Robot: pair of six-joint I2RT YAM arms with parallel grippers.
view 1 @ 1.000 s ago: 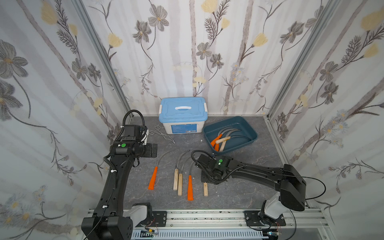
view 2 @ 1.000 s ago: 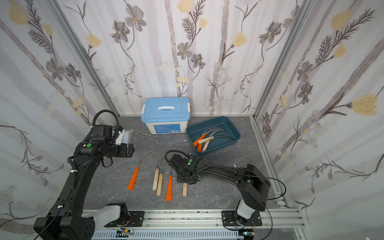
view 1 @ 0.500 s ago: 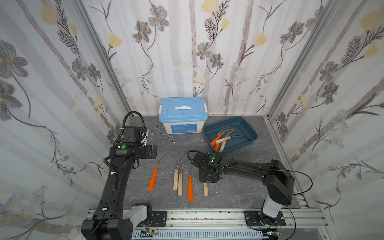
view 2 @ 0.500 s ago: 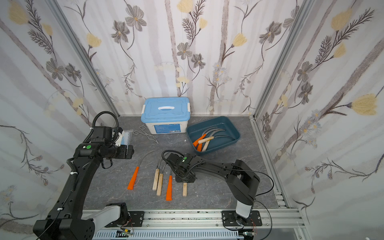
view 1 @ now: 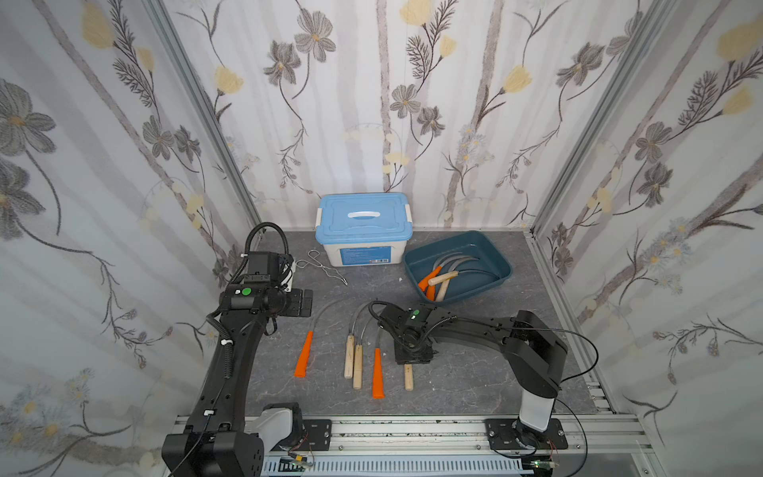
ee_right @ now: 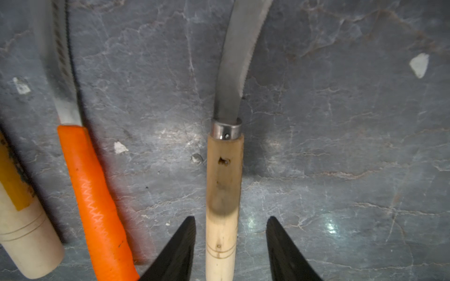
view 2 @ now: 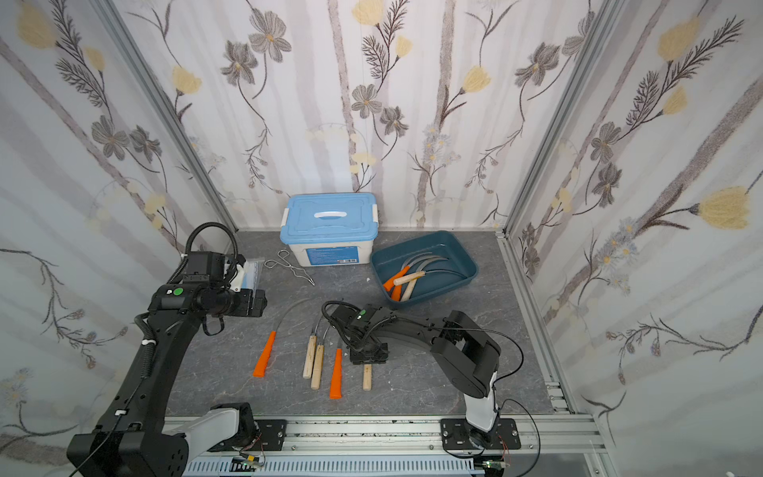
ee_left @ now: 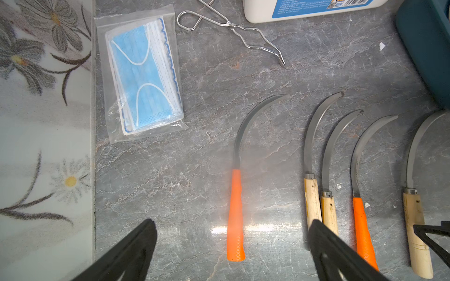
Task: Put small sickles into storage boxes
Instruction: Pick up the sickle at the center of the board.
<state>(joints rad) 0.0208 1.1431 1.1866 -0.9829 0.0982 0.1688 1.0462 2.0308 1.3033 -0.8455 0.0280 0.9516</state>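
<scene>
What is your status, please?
Left gripper open, hovering. Right gripper open astride wooden sickle, not gripping. Five sickles on table, others in tray. Nothing blocking.

Five small sickles [view 1: 304,355] lie on the table [view 1: 454,384], two orange-handled and three wooden-handled; four more lie in the one teal storage box [view 1: 470,294], two orange and two wooden; there is one white lidded box [view 1: 363,231]; one wire tongs [view 1: 326,270]; one packet of face masks [ee_left: 143,77].

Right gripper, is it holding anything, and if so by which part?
Nothing is held: the right gripper only straddles the handle of a wooden sickle, with gaps on both sides.
</scene>
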